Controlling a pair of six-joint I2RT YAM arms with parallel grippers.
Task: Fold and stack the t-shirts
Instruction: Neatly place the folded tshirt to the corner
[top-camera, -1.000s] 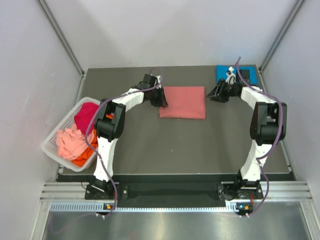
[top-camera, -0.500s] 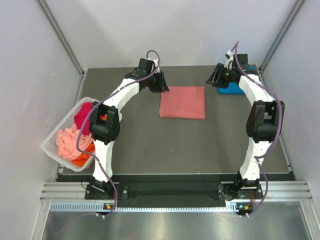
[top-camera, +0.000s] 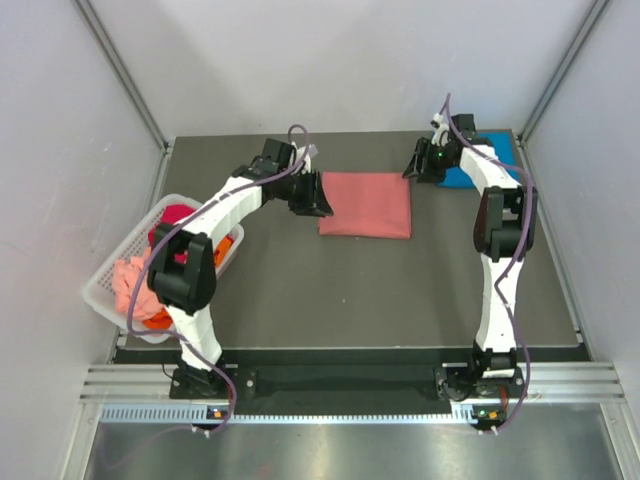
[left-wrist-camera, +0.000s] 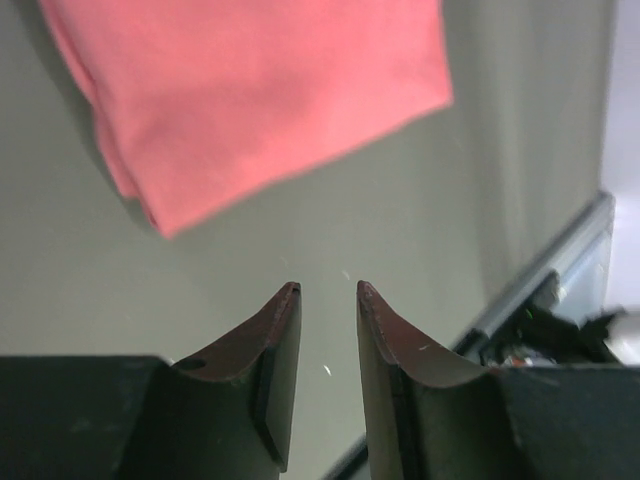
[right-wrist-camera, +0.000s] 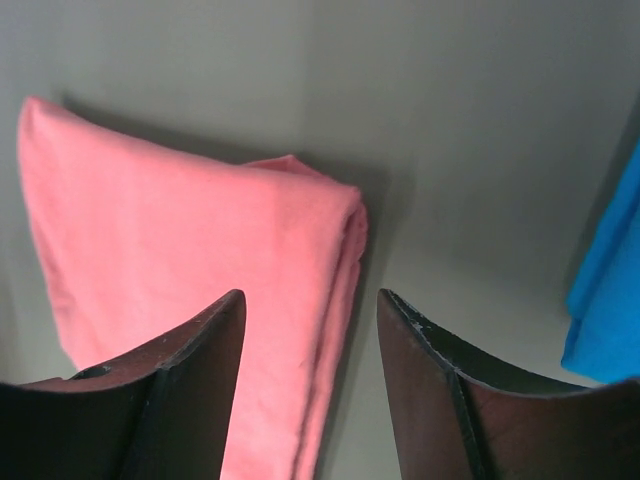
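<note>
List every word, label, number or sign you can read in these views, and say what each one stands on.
No text can be read in any view.
Salmon-pink t-shirt and blue t-shirt: plain cloth, no print showing.
White basket: no label visible.
Left tool and right tool: dark fingers with no markings.
Ribbed strip at the near edge: too small to tell whether anything is printed there.

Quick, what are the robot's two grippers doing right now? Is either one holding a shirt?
Left gripper: open a little, holding nothing.
Right gripper: open, holding nothing, near a corner of the salmon-pink t-shirt.
</note>
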